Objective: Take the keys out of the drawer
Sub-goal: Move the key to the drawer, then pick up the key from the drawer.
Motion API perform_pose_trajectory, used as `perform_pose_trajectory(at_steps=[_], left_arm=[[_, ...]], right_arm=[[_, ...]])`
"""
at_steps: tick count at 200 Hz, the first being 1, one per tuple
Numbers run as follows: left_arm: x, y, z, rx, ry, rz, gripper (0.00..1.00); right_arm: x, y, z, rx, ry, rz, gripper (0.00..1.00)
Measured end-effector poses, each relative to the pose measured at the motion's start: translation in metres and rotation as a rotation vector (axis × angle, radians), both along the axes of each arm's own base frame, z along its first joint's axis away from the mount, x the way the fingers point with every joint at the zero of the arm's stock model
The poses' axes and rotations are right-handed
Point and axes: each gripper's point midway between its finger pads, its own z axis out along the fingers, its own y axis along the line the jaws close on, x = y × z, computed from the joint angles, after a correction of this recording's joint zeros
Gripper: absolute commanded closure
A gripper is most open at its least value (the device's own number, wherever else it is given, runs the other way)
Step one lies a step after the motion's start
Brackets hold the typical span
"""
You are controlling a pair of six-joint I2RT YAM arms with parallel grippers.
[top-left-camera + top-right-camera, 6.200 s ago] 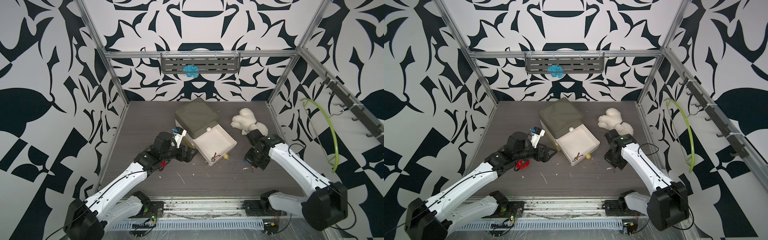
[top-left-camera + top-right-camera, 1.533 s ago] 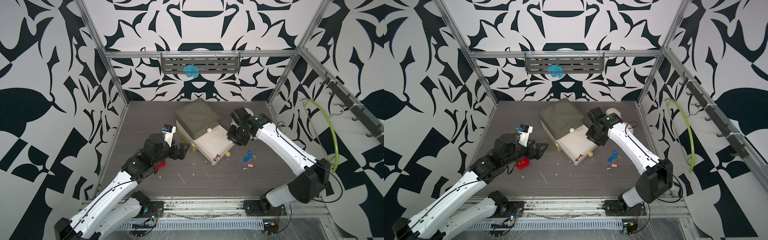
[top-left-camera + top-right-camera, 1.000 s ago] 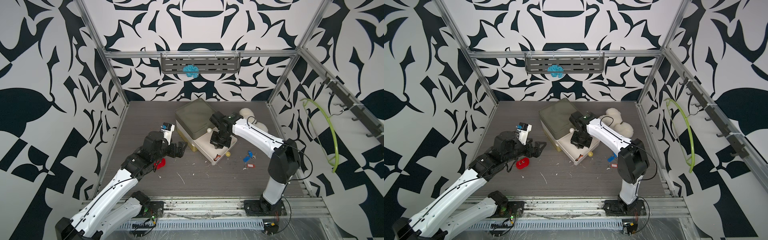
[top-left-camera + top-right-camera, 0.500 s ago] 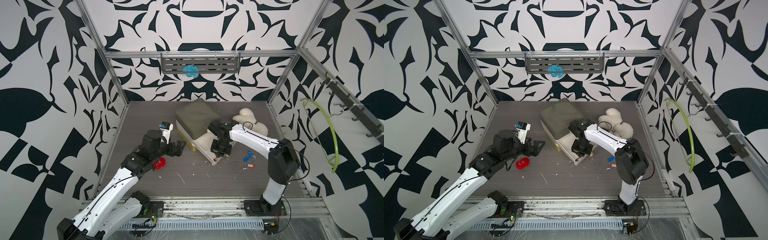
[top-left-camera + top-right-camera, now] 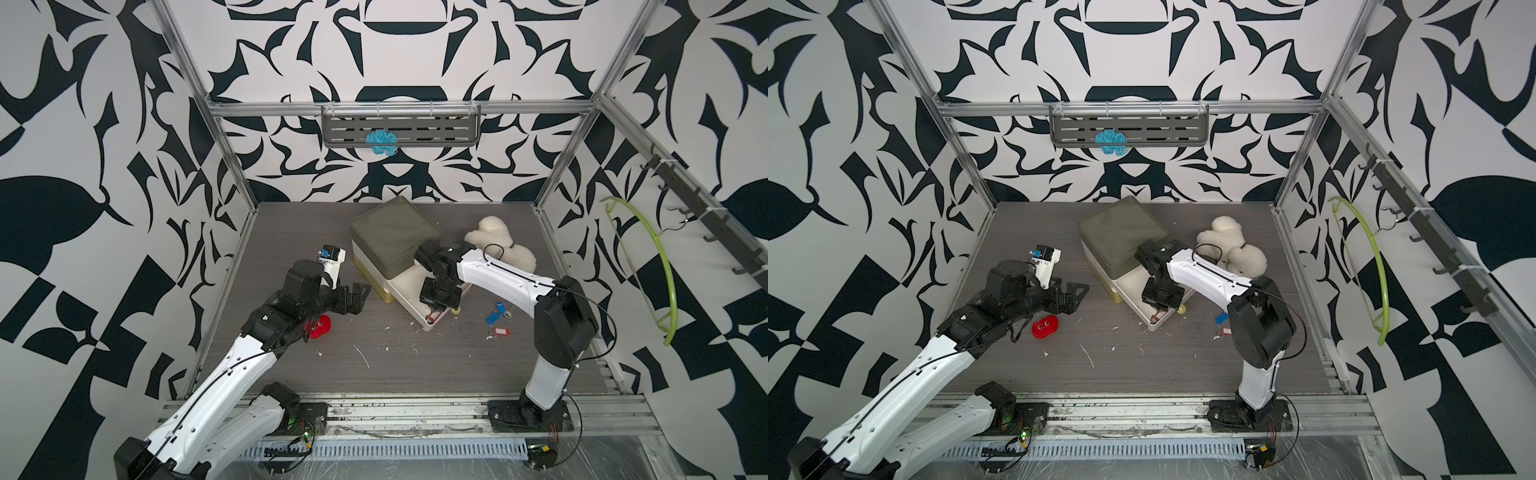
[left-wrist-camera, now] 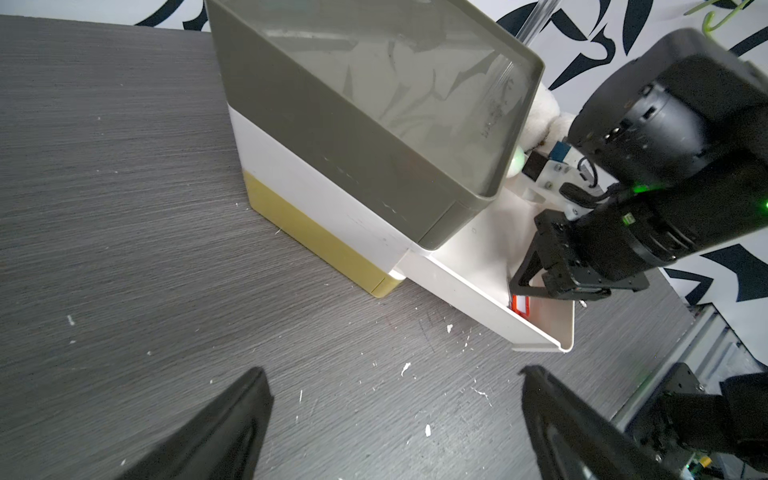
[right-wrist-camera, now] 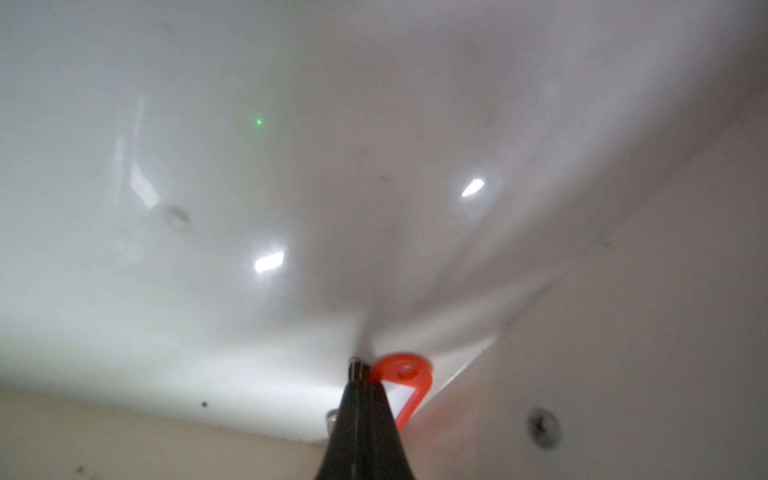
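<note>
The white drawer [image 5: 409, 297] stands pulled out of the grey-topped unit [image 5: 392, 237]. My right gripper [image 5: 433, 311] reaches down into the drawer's front corner, its jaws shut. In the right wrist view a red-tagged key [image 7: 405, 374] lies right against the gripper [image 7: 357, 368], beside its tips rather than between them. That tag also shows in the left wrist view [image 6: 520, 303]. More keys lie on the table to the right: blue tags [image 5: 494, 316] and a red tag [image 5: 500, 332]. My left gripper [image 5: 353, 297] hovers open and empty left of the unit.
A red round-eyed toy [image 5: 320, 326] lies under my left wrist. A small yellow ball [image 5: 456, 309] rests by the drawer's right side. A white plush [image 5: 494, 241] sits behind my right arm. A green hanger [image 5: 660, 266] hangs on the right wall.
My right gripper, shut throughout, moved from the right of the drawer to its front corner and down beside the red tag. My left gripper drew back slightly to the left.
</note>
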Motion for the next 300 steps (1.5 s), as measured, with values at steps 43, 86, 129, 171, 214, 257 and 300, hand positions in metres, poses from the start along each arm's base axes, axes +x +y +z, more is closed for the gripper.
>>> perform_pose_trajectory(at_steps=[43,86,129,171,214,257,300], left_arm=[[-0.002,0.001,-0.001,0.0,0.009,0.003,0.01],[-0.003,0.002,0.0,-0.01,0.014,0.01,0.01],[-0.004,0.002,0.002,-0.022,0.015,0.015,0.01],[-0.005,0.0,0.002,-0.037,0.027,0.012,0.01],[-0.006,0.0,0.001,-0.044,0.034,0.012,0.01],[-0.008,0.0,0.001,-0.046,0.034,0.009,0.01],[-0.01,0.002,0.007,-0.052,0.012,0.006,0.01]], right_arm=[[0.032,-0.003,0.006,0.021,-0.116,-0.041,1.0],[0.048,-0.011,0.009,0.027,-0.157,-0.076,1.0],[0.051,-0.01,0.033,0.076,-0.215,-0.076,0.87],[0.045,-0.008,0.059,0.118,-0.254,-0.046,0.74],[0.027,0.0,0.05,0.086,-0.207,0.007,0.71],[0.022,0.002,0.033,0.044,-0.161,0.029,0.72],[0.022,-0.001,0.018,0.002,-0.133,0.036,0.77]])
